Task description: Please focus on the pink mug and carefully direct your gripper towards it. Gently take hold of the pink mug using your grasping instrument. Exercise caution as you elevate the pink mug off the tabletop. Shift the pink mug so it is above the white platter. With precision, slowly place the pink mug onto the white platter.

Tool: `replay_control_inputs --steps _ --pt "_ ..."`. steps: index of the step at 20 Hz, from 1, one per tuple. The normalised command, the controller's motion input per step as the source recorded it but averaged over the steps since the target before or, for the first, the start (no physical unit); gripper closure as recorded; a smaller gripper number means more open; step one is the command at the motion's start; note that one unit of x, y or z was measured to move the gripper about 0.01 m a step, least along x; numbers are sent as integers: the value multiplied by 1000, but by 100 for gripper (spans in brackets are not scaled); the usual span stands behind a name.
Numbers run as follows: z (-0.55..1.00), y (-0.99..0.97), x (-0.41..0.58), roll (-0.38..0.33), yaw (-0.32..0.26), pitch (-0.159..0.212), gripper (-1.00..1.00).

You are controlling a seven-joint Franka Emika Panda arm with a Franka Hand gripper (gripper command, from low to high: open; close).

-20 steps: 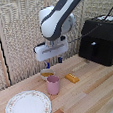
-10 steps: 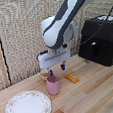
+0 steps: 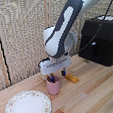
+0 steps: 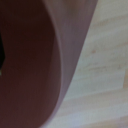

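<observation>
Pink mug [image 3: 53, 86] directly under end effector [image 3: 52, 79].

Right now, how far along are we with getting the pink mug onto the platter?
Approach looks done: the gripper is down at the pink mug, one dark finger reaching into its mouth, the other outside it. In hand: the grasp, though the jaws have not closed yet. The mug sits on the table, so lifting, moving and setting it on the empty white platter remain.

Matte pink mug [image 3: 53, 86], dark inside; white platter [image 3: 27, 107] with faint brownish rim pattern; pale wood-grain counter [image 3: 92, 96].
</observation>
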Motion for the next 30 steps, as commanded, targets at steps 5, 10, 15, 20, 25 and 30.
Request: replay_control_inputs --steps 5,10,15,20,25,30 --pt "-279 -100 0 0 11 -7 100" --pt "-92 13 0 -4 -7 15 100" --pt "0 15 -23 -2 -2 -4 100" --pt "0 6 -102 0 -3 -89 100" --pt "0 -14 -36 0 0 -88 100" --pt "0 0 0 5 0 -39 100"
